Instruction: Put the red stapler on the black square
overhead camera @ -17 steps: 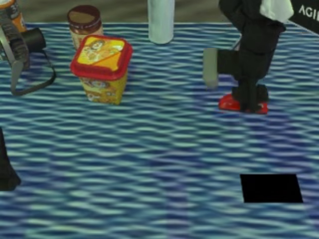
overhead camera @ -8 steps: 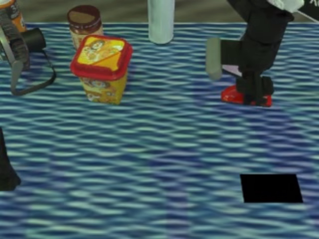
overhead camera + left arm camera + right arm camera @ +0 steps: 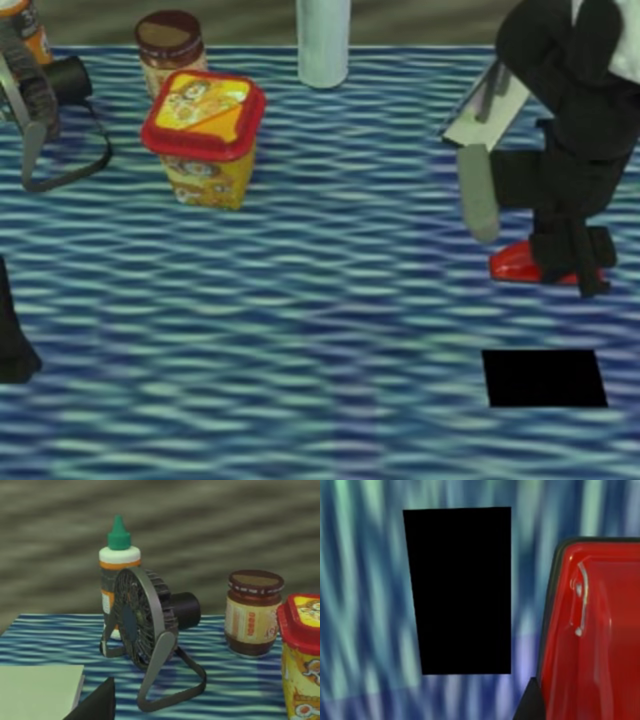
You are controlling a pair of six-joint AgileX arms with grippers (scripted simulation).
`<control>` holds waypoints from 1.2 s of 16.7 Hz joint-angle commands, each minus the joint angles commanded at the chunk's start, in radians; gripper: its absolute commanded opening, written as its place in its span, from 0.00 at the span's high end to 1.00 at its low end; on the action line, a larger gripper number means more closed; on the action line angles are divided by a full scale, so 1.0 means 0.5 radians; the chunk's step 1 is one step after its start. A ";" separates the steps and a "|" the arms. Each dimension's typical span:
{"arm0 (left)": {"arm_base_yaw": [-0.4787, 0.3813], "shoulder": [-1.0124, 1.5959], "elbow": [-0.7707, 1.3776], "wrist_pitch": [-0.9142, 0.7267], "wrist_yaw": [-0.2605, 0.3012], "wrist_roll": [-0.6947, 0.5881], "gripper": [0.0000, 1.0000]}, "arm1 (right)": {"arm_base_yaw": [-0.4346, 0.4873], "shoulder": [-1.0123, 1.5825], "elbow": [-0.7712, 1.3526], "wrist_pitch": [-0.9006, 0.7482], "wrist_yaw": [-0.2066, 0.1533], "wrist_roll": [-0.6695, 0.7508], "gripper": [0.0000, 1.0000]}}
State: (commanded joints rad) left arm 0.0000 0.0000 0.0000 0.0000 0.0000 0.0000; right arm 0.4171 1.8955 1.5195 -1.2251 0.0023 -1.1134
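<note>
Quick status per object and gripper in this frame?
Small bright red wedge-shaped stapler: gripped by the right gripper, not on the square.
Flat matte black square: bare, nothing on it.
Yellow tub with red lid: upright, lid on.
Brown-lidded jar: upright, lid on.
Green-capped bottle: upright, capped.
Small dark desk fan: standing on its wire frame.
Left arm: parked at the table's left edge.
</note>
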 joint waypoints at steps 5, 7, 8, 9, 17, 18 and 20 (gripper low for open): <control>0.000 0.000 0.000 0.000 0.000 0.000 0.00 | 0.039 -0.386 -0.464 0.123 0.004 -0.054 1.00; 0.000 0.000 0.000 0.000 0.000 0.000 0.00 | 0.043 -0.422 -0.501 0.136 0.005 -0.059 1.00; 0.000 0.000 0.000 0.000 0.000 0.000 0.00 | 0.043 -0.422 -0.501 0.136 0.005 -0.059 1.00; 0.000 0.000 0.000 0.000 0.000 0.000 0.00 | 0.043 -0.422 -0.501 0.136 0.005 -0.059 1.00; 0.000 0.000 0.000 0.000 0.000 0.000 0.00 | 0.031 -0.280 -0.777 0.562 0.003 -0.049 1.00; 0.000 0.000 0.000 0.000 0.000 0.000 0.00 | 0.033 -0.247 -0.842 0.666 0.004 -0.051 1.00; 0.000 0.000 0.000 0.000 0.000 0.000 0.00 | 0.037 -0.190 -0.953 0.836 0.005 -0.054 1.00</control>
State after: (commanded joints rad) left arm 0.0000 0.0000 0.0000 0.0000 0.0000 0.0000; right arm 0.4356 1.8007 1.0430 -0.8069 0.0047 -1.1405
